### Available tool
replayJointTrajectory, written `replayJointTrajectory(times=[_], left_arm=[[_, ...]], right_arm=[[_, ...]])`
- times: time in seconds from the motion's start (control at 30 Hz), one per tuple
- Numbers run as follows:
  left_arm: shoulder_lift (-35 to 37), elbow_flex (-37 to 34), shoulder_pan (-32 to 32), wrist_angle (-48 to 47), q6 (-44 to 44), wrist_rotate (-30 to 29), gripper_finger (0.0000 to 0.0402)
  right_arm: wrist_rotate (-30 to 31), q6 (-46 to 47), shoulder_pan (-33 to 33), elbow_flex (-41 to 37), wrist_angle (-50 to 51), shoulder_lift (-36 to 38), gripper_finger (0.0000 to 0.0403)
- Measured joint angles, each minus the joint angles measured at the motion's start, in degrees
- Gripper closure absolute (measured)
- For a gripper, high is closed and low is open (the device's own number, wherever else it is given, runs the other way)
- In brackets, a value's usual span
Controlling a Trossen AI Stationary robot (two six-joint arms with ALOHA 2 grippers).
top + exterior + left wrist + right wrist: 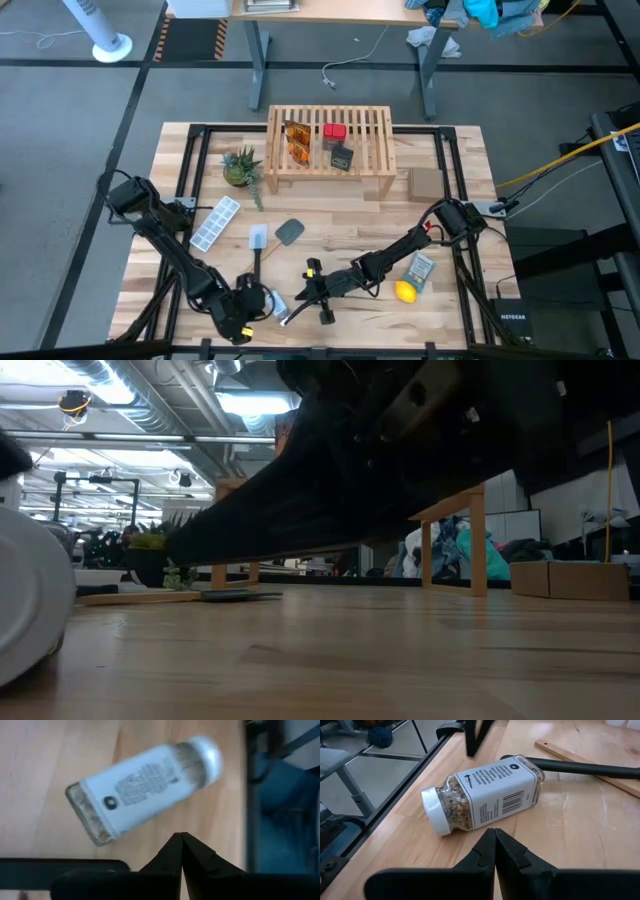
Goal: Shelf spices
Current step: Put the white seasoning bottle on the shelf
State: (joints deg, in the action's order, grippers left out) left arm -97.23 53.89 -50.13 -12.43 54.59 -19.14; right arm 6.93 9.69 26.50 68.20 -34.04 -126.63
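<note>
The clear white-capped bottle (145,785) (485,795) lies on its side on the table near the front edge (277,305). My left gripper (181,837) (260,300) is shut, with its tips just short of the bottle's labelled side. My right gripper (495,832) (293,310) is shut too and points at the bottle's other side. On the slatted top of the shelf (372,128), at the far middle, stand two amber packets (296,141), a red box (334,131) and a black box (342,157). My right gripper's shut fingertips (490,840) are still a little short of the bottle, coming in low from the table's right. The bottle lies flat on the table.
A white tray (215,223), two spatulas (258,240) (289,232) and a potted plant (241,167) lie to the left. A lemon (405,291), a grey-blue packet (419,269) and a cardboard box (427,183) are to the right. The table's front edge is close in front of the bottle.
</note>
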Motion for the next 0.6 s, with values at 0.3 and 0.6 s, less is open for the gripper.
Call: replayJointTrajectory(times=[0.3,0.6], left_arm=[[-8.3,0.1,4.4,6.9,-6.6,5.0,0.0402],[-8.5,0.1,9.2,9.1,-19.3,2.9,0.0401]], right_arm=[[0.1,-1.0,0.0,0.0,0.0,0.0,0.0395],[1.3,-3.9,0.0,0.0,1.3,0.0,0.0395]])
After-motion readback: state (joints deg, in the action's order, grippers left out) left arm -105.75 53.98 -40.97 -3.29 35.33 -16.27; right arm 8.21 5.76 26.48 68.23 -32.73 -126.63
